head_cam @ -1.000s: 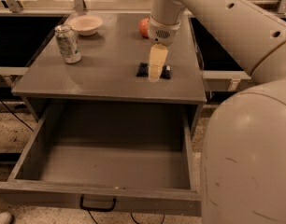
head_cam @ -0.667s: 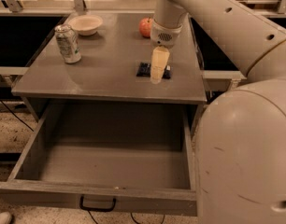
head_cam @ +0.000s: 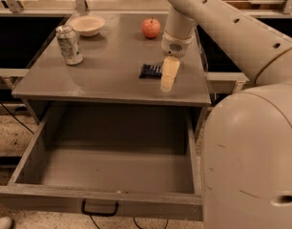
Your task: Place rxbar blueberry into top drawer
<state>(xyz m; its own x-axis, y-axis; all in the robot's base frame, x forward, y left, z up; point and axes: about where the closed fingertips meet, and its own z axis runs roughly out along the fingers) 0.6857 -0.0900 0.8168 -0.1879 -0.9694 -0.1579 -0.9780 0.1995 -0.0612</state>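
The rxbar blueberry (head_cam: pixel 150 71), a dark navy flat bar, lies on the grey cabinet top (head_cam: pixel 103 75), right of the middle. My gripper (head_cam: pixel 168 75) hangs from the arm that comes in from the upper right. It is at the bar's right end, covering that end, just above the cabinet top. The top drawer (head_cam: pixel 112 168) is pulled wide open below the cabinet top and its inside shows nothing in it. Its black handle (head_cam: pixel 99 208) is on the front panel at the bottom.
A silver-green drink can (head_cam: pixel 69 44) stands at the left of the cabinet top. A pale bowl (head_cam: pixel 87 25) sits at the back left and a red apple (head_cam: pixel 151 28) at the back middle. The robot's large white body (head_cam: pixel 251 161) fills the lower right.
My gripper has come down and to the right a little at the bar's right end. The bar, the can, the bowl, the apple and the drawer have stayed where they were.
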